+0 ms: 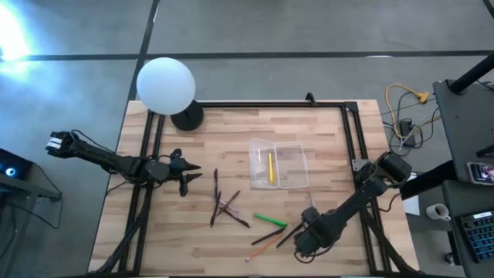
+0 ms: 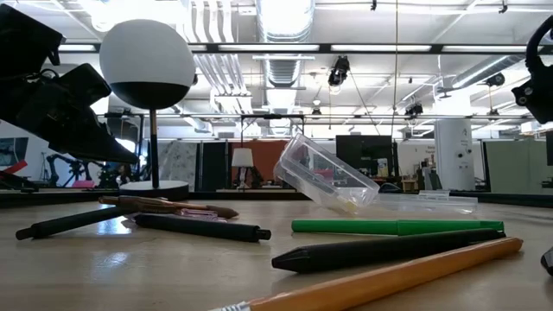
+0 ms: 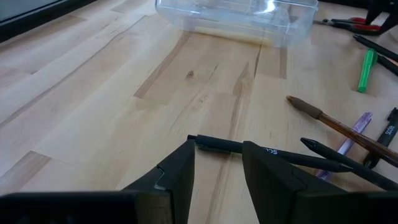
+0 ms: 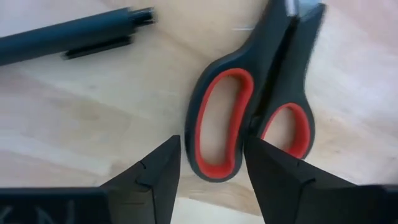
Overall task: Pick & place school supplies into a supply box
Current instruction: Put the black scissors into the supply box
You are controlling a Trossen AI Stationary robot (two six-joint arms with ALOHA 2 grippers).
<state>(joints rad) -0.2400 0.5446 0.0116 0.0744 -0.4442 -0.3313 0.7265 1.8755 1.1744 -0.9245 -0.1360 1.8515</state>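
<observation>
The right gripper [image 4: 211, 163] is hovering, jaws apart, over the scissors [image 4: 252, 99], their blades cut off; the left gripper [image 3: 217, 171] is waiting, jaws apart, beside dark pens [image 1: 218, 202]; the supply box [image 1: 282, 164] is lying mid-tabletop.

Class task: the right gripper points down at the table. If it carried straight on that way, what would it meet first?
Most likely the scissors: the right gripper, fingers open, points at their near red-lined handle loop. How far apart they are is unclear.

Grey concrete floor [image 1: 255, 27] around the wooden table [image 1: 231, 131] — white ducts, ceiling lights [image 2: 285, 17] beyond.
</observation>
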